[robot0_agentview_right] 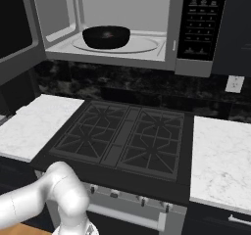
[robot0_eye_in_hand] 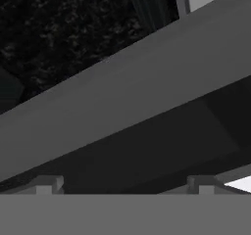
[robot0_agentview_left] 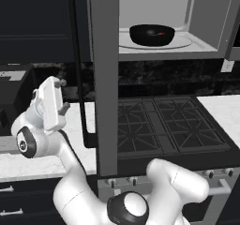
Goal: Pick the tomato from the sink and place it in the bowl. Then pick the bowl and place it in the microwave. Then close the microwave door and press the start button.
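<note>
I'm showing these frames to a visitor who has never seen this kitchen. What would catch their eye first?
Probably the open microwave above the stove, with the black bowl on its turntable and a red glint of tomato inside. Next, the microwave door swung out edge-on, with the white arm's open end effector right against it.

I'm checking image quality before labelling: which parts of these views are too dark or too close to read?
Left base view: the bowl sits well lit in the pale microwave, though the upper-left cabinets are near black. Right base view: evenly lit, crisp burner grates on the stove. Hand view: the microwave door looms as flat grey bands, with the open hand at the bottom.
</note>
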Robot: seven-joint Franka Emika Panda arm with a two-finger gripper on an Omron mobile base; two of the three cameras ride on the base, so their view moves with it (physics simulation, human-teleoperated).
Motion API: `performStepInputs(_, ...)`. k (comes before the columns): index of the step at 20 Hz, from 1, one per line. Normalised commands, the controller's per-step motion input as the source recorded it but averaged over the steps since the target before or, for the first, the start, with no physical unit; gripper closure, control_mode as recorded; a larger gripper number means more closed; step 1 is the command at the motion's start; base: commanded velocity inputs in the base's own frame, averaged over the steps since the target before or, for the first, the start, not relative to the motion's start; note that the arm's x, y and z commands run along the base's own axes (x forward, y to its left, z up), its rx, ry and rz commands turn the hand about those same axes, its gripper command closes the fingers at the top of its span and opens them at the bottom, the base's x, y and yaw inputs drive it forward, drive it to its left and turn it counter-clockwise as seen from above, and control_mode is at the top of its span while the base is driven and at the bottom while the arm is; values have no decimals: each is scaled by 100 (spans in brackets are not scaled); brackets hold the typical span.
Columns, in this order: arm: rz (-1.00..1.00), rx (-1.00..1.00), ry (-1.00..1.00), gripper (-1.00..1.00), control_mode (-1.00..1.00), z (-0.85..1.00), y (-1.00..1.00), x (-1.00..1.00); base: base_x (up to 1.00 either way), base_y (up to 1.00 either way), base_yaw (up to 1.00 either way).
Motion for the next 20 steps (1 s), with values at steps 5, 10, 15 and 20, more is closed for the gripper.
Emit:
performStepInputs(5,2,12,-2,-100,-100,45,-33,-65,0,0,0)
performStepInputs(10,8,17,-5,-100,-100,39,-58,-69,0,0,0)
performStepInputs(15,12,18,-7,-100,-100,50,-80,-55,0,0,0)
performStepInputs(20,15,14,-7,-100,-100,50,-93,-45,0,0,0)
